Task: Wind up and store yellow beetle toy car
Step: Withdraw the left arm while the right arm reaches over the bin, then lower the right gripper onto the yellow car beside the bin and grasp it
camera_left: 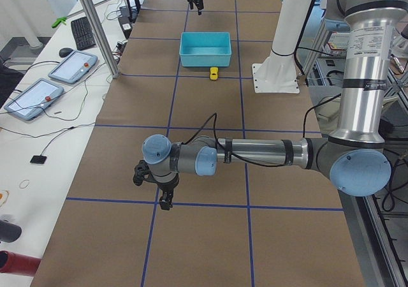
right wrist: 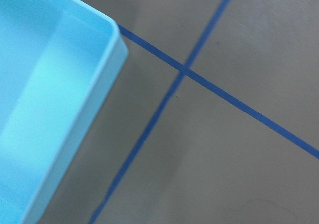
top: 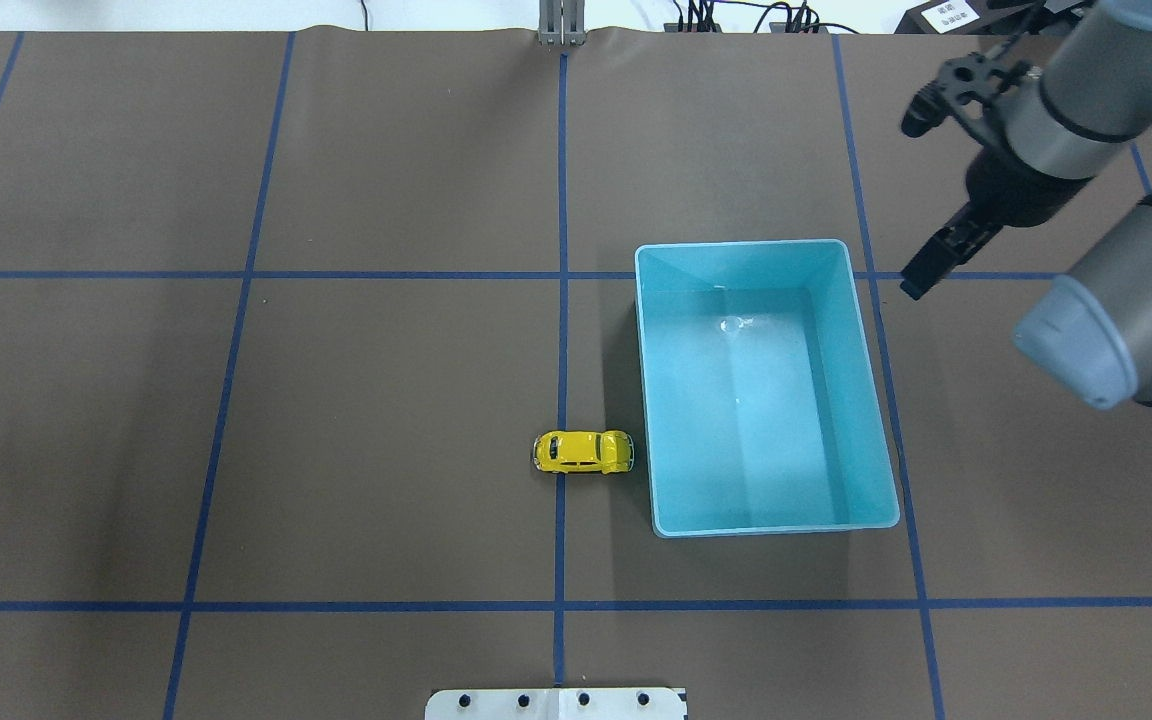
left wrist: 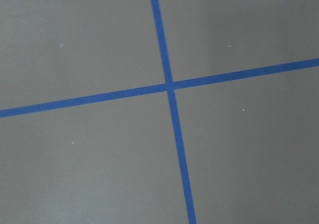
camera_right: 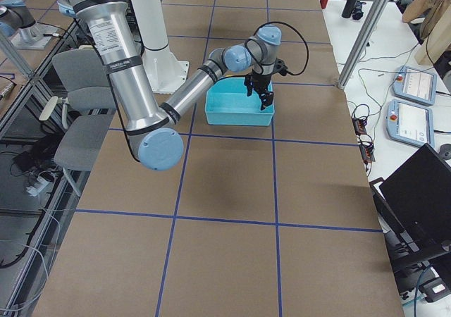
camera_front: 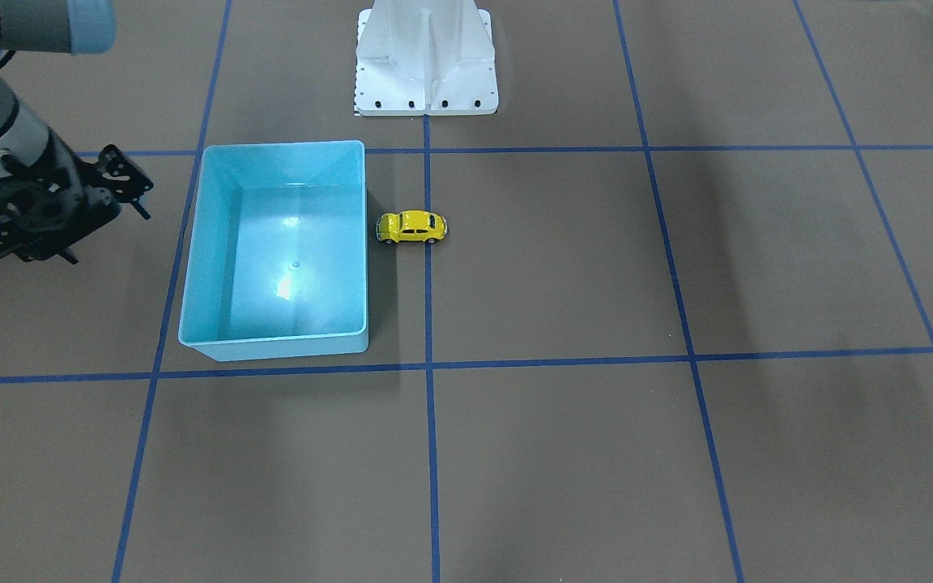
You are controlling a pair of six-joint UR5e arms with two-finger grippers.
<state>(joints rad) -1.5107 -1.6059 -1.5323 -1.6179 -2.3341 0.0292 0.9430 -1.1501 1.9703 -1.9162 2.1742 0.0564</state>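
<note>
Yellow beetle toy car (top: 583, 452) stands on the surface (top: 386, 400) just beside the empty blue bin (top: 744, 244), so the wind-up appears not yet begun; next, the right gripper (top: 914, 208), fingers wide and empty, must cross the bin to grasp it; left gripper (camera_left: 153, 191) finger state: cannot tell.

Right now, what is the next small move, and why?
Probably swing the right gripper across to hover above the yellow beetle toy car. The car sits ungrasped on the table beside the light blue bin, and that gripper hangs open on the bin's opposite side.
</note>
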